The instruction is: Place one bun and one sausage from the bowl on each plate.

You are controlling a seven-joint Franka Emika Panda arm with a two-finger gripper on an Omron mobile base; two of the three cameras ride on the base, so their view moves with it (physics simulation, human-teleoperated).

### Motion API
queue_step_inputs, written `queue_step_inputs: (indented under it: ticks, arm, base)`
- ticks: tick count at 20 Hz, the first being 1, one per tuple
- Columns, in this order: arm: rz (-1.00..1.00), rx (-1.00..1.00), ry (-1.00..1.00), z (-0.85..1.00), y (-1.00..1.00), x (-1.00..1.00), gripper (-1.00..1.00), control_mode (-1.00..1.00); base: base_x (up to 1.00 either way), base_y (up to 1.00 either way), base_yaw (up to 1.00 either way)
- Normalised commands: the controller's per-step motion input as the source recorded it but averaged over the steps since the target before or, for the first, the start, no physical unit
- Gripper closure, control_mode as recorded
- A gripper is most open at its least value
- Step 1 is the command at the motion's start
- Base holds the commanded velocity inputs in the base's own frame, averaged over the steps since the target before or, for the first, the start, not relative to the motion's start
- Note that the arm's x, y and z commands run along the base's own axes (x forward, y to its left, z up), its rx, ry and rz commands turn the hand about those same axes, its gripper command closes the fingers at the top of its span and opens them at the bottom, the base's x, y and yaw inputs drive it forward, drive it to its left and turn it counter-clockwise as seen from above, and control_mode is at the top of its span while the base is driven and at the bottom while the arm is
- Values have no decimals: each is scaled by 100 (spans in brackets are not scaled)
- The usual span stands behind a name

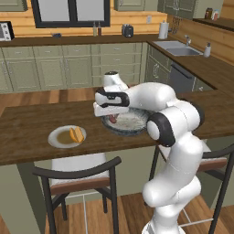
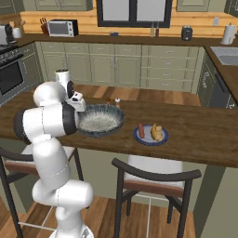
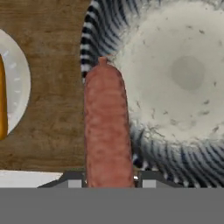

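Dark wood-grain table (image 1: 27, 132) is running across a kitchen of pale green cabinets and log walls, with two dark-framed chairs tucked beneath it. Bowl (image 3: 188, 74) is sitting mid-table: wide, shallow, round, with a dark blue-grey ribbed outside and a pale speckled inside that is looking bare in the hand view. In the left base view the arm is covering the bowl's right end.

Gripper (image 3: 108, 181) is hanging over the bowl's rim, clamped on a sausage (image 3: 107, 127): a reddish-brown, mottled cylinder with a nubbed tip, standing out between the fingers and crossing the rim onto the table side. The fingertips themselves are mostly cut off at the bottom of the hand view. In the left base view only a small pinkish end of the sausage is peeking out beneath the hand.

White plate (image 1: 64, 136), flat and round with a tan centre, is sitting on the table to the robot's left of the bowl, apart from it, and carrying one orange-tan bun (image 1: 77, 134). In the hand view that plate is cropped at the left edge.

Blue-rimmed plate (image 2: 149, 135) is sitting on the bowl's other side, holding a second sausage (image 2: 141, 130) and a second bun (image 2: 156, 132) side by side; too small to resolve texture.
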Motion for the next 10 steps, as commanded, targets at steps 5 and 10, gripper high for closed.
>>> queue_step_inputs:
  ticks: [5,10]
  arm:
    - [-2,0,0,17,100,-18,100,-100]
    - [0,0,3,3,100,0,100,-100]
  base:
    - [0,0,0]
    - [0,0,0]
